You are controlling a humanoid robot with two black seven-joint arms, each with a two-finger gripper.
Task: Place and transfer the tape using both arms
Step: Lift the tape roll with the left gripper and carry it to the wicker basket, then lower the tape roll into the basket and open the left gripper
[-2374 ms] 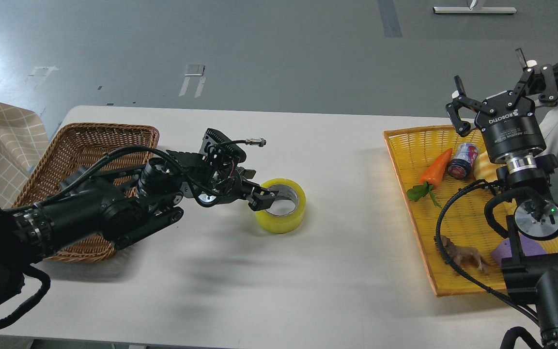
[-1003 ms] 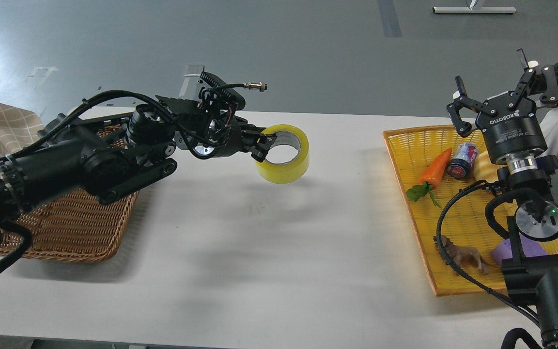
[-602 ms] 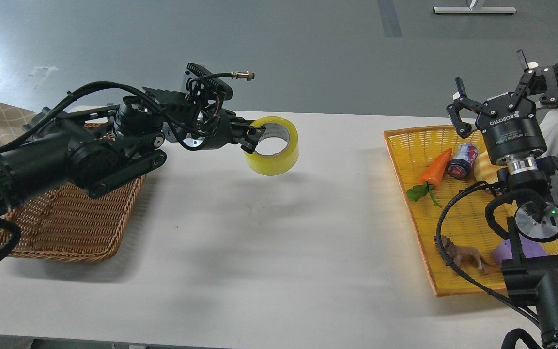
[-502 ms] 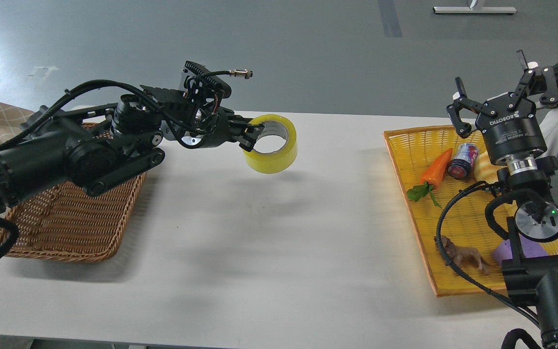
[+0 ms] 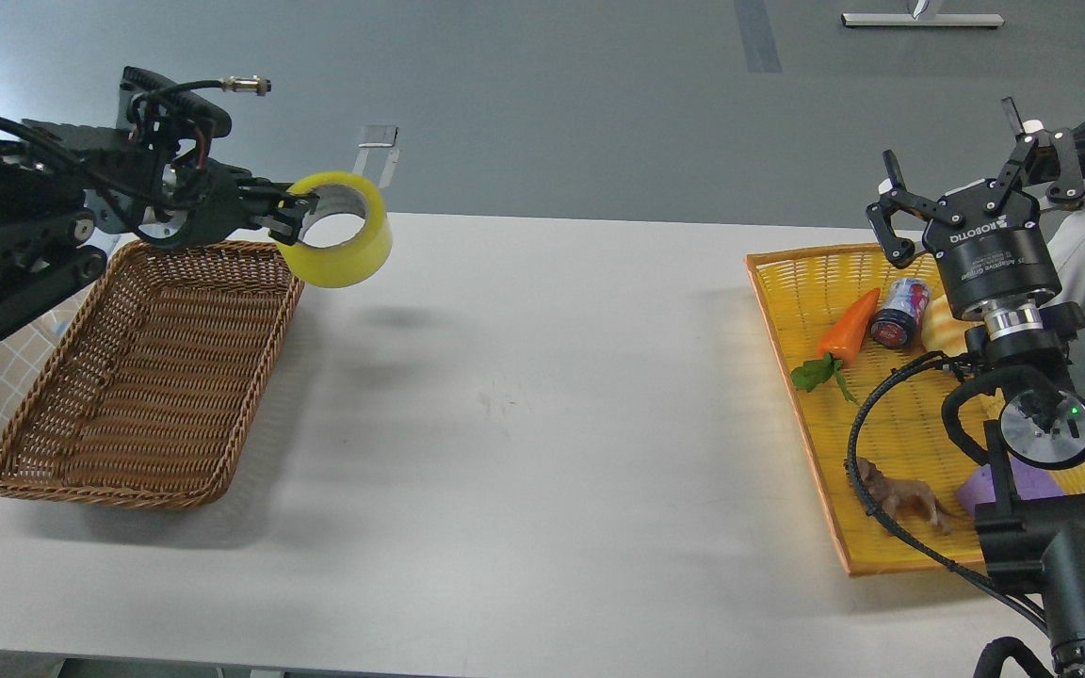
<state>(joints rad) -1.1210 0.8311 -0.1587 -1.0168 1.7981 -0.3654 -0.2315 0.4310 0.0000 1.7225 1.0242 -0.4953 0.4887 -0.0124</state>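
Head view: tape (image 5: 337,229) is held aloft by its wall in the left tool (image 5: 286,213), just beyond the wicker basket (image 5: 142,377) corner. Being light, stiff and smooth-sided, it is best pinched through the core. The right tool (image 5: 962,184) is spread wide above the yellow tray (image 5: 882,471).

Glossy tape (image 5: 340,231), rough wicker basket (image 5: 142,377), matt table (image 5: 524,424).

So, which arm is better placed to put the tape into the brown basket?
The left. Its gripper holds the tape by the brown basket's far corner; the right gripper hangs open above the yellow tray.
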